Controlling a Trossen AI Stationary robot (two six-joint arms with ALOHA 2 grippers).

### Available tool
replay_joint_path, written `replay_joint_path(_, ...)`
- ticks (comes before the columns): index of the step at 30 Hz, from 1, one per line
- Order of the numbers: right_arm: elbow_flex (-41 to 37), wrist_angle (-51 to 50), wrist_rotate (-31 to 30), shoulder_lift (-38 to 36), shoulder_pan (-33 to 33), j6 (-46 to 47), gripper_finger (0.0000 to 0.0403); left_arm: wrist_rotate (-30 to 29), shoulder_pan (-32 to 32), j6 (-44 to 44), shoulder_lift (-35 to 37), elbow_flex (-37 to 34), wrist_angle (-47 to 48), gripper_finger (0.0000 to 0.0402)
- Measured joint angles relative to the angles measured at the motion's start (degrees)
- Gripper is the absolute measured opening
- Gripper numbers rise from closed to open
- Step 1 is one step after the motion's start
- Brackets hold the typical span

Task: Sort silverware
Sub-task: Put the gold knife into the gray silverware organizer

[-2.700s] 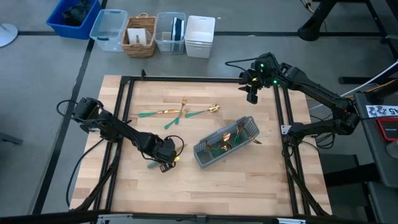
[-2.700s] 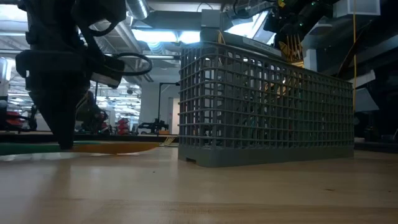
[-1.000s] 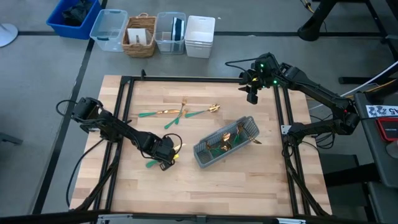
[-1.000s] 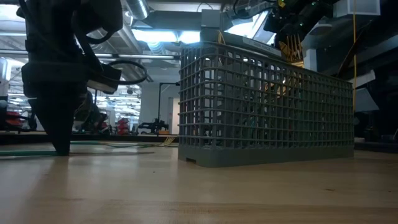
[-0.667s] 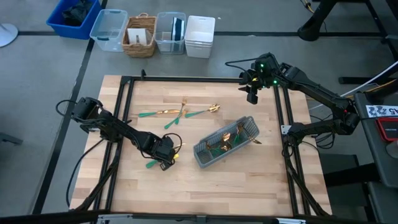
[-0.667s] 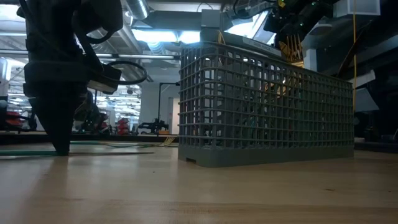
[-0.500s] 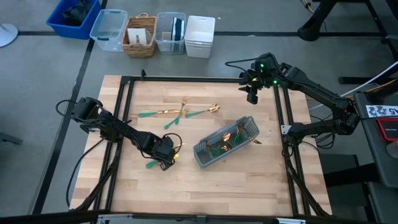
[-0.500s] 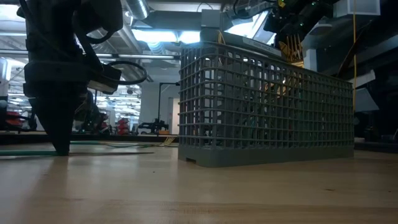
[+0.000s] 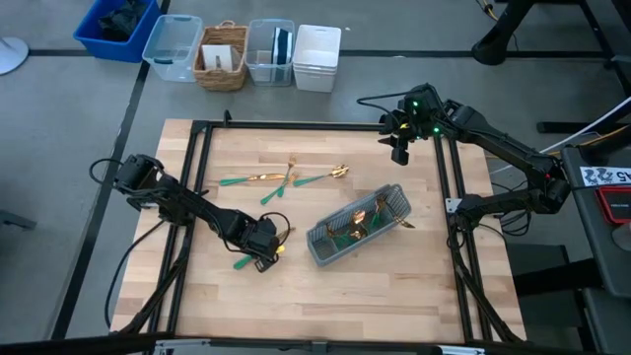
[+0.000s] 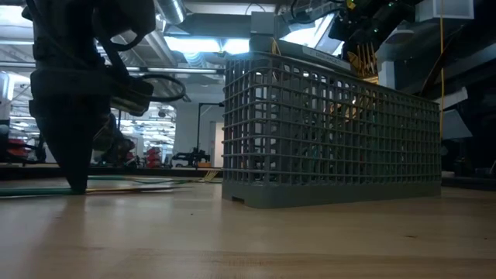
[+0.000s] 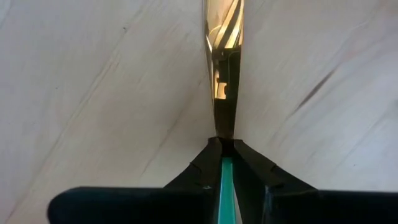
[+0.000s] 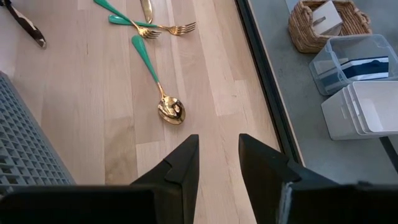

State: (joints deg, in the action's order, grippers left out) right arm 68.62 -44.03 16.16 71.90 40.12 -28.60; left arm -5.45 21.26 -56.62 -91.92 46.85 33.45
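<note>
My left gripper (image 9: 261, 248) stands at the table's near-left part, left of the grey caddy (image 9: 357, 225), and is shut on a knife (image 9: 242, 261) with a teal handle and a gold blade (image 11: 224, 37). In the low view its fingertips (image 10: 75, 184) reach down to the tabletop. The caddy lies slantwise and holds several pieces. Two forks (image 9: 251, 178) (image 9: 279, 183) and a spoon (image 9: 320, 177) lie flat on the far middle of the table. My right gripper (image 9: 399, 153) waits open over the far right corner, its fingertips apart in the right wrist view (image 12: 219, 155). My left gripper pinches the knife between its two fingers where the teal handle meets the gold neck (image 11: 224, 147). The fingers come from above, pointing down, and close across the knife. The knife lies about level at the tabletop; whether it is lifted clear I cannot tell.
One gold piece (image 9: 406, 224) in the caddy sticks out over its rim near the right end. A black frame (image 9: 202, 158) borders the wooden table. Bins and a wicker basket (image 9: 222, 56) stand on the floor beyond the far edge. Bare wood shows along the near edge (image 9: 345, 296).
</note>
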Motion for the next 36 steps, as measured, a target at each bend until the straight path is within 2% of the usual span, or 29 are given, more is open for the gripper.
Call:
replay_joint_path(11,0.0,0.0,0.01,0.0,0.0,0.0,0.0115,-0.35,0.0,-1.54,0.0,0.02,-0.09,0.0038)
replay_joint_path(18,0.0,-0.02,0.0,0.0,0.0,0.0,0.0115,-1.69,0.02,-0.72,0.0,0.0,-0.46,0.0097)
replay_joint_path(22,0.0,-0.02,0.0,0.0,0.0,0.01,0.0115,-3.03,0.02,1.06,0.0,0.0,-2.75,0.0117)
replay_joint_path(31,0.0,-0.31,0.02,0.0,0.0,0.0,0.0115,-3.02,0.02,1.54,-1.77,0.25,-1.46,0.011)
replay_joint_path(36,0.0,-0.39,0.02,0.0,0.01,0.0,0.0115,1.13,-0.3,1.17,-2.26,0.42,1.14,0.0103)
